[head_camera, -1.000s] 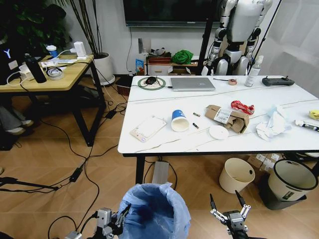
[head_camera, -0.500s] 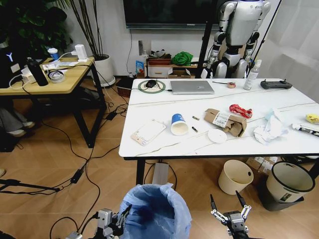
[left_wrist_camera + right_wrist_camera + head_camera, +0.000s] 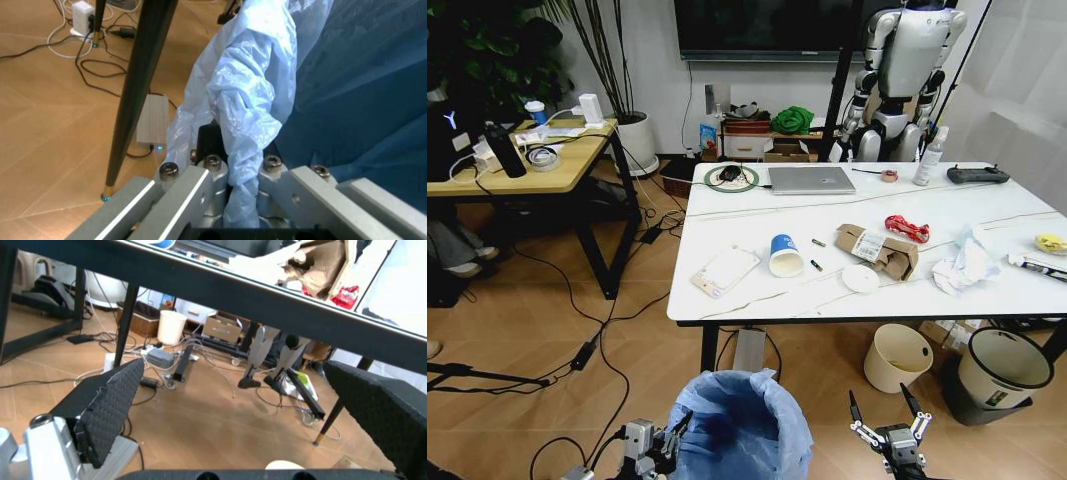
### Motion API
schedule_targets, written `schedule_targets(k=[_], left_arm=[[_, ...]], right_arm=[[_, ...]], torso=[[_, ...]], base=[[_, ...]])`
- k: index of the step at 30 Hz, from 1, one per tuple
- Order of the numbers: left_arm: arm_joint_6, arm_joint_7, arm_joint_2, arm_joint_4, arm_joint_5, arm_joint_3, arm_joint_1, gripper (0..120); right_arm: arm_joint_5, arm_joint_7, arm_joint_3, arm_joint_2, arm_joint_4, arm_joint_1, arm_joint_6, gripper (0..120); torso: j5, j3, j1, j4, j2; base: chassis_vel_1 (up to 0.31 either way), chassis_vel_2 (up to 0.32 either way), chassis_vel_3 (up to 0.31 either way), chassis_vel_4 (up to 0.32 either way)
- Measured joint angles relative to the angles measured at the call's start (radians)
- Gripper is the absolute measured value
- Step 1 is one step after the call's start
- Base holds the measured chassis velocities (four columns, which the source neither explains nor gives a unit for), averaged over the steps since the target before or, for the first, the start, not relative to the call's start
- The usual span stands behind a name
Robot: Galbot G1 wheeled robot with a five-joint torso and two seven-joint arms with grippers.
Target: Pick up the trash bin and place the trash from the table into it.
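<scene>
Ahead, beyond floor: counter (image 3: 757,290), white marble-look, black-edged, bearing trash (image 3: 877,250) — cardboard, tissues, cup. Below, near: trash bin (image 3: 742,425), round, crinkly blue liner, clamped at rim by left tool (image 3: 233,175). Right tool (image 3: 889,420) spread wide, empty. Best kept level and carried close to counter edge, liner grip unslackened.

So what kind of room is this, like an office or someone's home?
Most likely an office or robotics lab rather than a home. A humanoid robot stands on a rig behind the table, a laptop and black controller lie on it, and cables trail across the wooden floor.
</scene>
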Motion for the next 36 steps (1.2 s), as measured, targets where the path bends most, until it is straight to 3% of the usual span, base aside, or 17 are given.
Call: schedule_targets(k=[15,30,36], left_arm=[[-0.035,-0.049,-0.002,0.001,0.022,0.015,0.005,0],[-0.038,-0.022,-0.015,0.010,0.071,-0.003,-0.004,0],[-0.008,-0.028,-0.012,-0.004,0.045,-0.015,0.009,0]], right_arm=[[0.000,0.000,-0.001,0.000,0.000,-0.001,0.001,100],[0.003,0.018,0.004,0.000,0.023,-0.022,0.002,100],[0.022,0.143,0.014,-0.001,0.188,-0.083,-0.045,100]], torso=[[0.0000,0.038,0.031,0.0000,0.069],[-0.0001,0.037,0.030,0.0000,0.066],[-0.0001,0.035,0.028,0.0000,0.063]], base=[[0.000,0.000,0.000,0.000],[0.000,0.000,0.000,0.000],[0.000,0.000,0.000,0.000]])
